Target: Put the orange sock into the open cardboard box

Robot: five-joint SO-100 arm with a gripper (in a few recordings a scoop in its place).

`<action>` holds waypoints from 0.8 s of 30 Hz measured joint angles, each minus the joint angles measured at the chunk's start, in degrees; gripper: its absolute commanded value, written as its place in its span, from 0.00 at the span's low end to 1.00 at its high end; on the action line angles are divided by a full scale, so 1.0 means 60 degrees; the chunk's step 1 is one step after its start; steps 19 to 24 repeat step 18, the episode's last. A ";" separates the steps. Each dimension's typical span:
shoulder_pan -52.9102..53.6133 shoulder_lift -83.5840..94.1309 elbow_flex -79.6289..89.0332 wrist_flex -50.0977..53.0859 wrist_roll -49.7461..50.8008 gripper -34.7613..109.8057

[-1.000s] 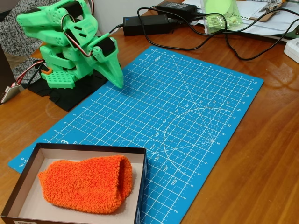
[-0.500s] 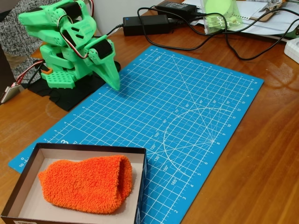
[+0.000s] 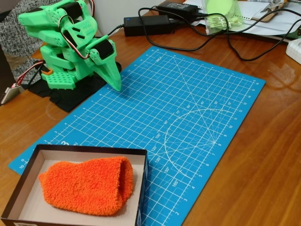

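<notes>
The orange sock (image 3: pixel 86 186) lies flat inside the open cardboard box (image 3: pixel 87 150) at the bottom left of the fixed view, filling most of its pale floor. The green arm is folded up at the top left. Its gripper (image 3: pixel 114 84) points down at the far left corner of the blue mat, far from the box, with the jaws shut and nothing between them.
A blue cutting mat (image 3: pixel 188 117) covers the middle of the wooden table. Black power adapters (image 3: pixel 146 24) and cables (image 3: pixel 225 42) lie along the back edge, with papers and a pale green item (image 3: pixel 221 14) at the top right.
The folded arm's gripper tip has drawn slightly back to the left, toward its base. The sock and box have not moved.
</notes>
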 measured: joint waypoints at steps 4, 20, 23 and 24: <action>0.0000 0.0000 0.0000 -0.0029 0.0000 0.24; -0.0161 0.0000 0.0000 -0.0059 -0.0088 0.24; -0.0161 0.0000 0.0000 -0.0059 -0.0088 0.24; -0.0161 0.0000 0.0000 -0.0059 -0.0088 0.24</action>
